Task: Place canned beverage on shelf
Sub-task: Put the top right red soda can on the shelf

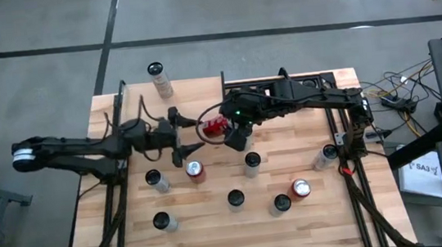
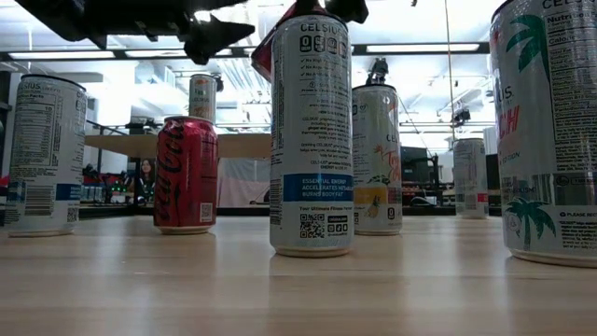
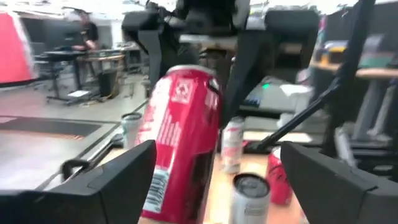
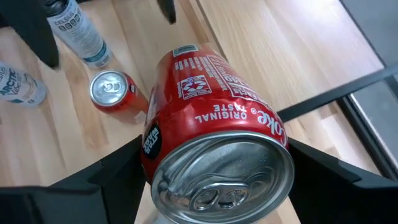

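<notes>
I've got the red cola can (image 4: 211,143) — smooth glossy aluminium, silver pull-tab lid toward my right wrist camera — tilted in the air above the pale plank surface (image 1: 217,239), clamped between the right pincer's (image 1: 223,128) dark fingers. My left pincer (image 1: 183,134) sits just beside it, jaws spread wide, off the can. The shelf (image 1: 201,88) is close by — one slim can (image 1: 159,79) stands there.

A glossy red metal can (image 4: 211,137) above a pale, smooth, planked wood table (image 4: 261,37).
</notes>
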Controlling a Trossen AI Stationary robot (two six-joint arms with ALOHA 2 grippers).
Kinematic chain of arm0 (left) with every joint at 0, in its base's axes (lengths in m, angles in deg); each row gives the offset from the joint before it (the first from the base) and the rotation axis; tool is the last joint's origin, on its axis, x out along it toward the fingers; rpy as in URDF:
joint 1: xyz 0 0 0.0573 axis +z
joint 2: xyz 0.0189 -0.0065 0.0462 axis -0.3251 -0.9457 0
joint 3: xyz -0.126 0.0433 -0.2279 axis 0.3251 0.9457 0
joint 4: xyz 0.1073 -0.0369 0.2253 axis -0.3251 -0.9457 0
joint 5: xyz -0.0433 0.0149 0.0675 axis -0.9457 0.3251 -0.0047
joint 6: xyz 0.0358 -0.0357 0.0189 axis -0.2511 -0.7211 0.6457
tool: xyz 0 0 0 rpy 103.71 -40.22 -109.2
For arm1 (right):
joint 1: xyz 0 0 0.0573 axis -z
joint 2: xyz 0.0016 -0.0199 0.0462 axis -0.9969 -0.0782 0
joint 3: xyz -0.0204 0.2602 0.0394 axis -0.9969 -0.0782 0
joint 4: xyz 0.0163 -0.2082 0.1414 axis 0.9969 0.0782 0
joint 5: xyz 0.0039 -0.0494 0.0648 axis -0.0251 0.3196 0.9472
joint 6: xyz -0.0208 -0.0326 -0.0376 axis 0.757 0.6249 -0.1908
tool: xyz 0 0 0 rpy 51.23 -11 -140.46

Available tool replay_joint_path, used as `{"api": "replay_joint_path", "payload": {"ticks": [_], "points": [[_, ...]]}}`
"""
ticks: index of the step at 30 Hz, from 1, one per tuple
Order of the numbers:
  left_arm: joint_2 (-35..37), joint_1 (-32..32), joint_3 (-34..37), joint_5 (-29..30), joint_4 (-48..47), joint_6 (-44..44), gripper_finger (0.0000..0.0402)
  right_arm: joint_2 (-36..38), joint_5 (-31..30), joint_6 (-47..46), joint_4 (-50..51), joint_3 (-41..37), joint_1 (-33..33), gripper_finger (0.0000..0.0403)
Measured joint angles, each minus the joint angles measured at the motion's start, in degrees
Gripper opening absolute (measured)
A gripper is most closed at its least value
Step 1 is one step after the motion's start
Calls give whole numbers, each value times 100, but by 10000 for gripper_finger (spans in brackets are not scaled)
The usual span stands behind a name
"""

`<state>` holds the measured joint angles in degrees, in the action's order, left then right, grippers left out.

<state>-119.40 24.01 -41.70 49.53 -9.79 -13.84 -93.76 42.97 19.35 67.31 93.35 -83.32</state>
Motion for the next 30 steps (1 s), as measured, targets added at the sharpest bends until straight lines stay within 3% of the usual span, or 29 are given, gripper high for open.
{"api": "replay_joint_path", "payload": {"ticks": [4, 15, 21, 30], "points": [[-175, -244, -223, 1032, -229, 343, 318, 0, 0, -252, 147, -1, 0, 301], [-1003, -574, -745, 1263, -610, 649, 334, -24, 4, -682, 298, -7, 0, 301], [-1486, -764, -1198, 2367, -811, 1007, 340, -24, -22, -859, 284, -20, 7, 301], [-2149, -772, -1864, 2774, -1125, 1038, 341, -24, 0, -1231, 244, -36, -2, 301]]}}
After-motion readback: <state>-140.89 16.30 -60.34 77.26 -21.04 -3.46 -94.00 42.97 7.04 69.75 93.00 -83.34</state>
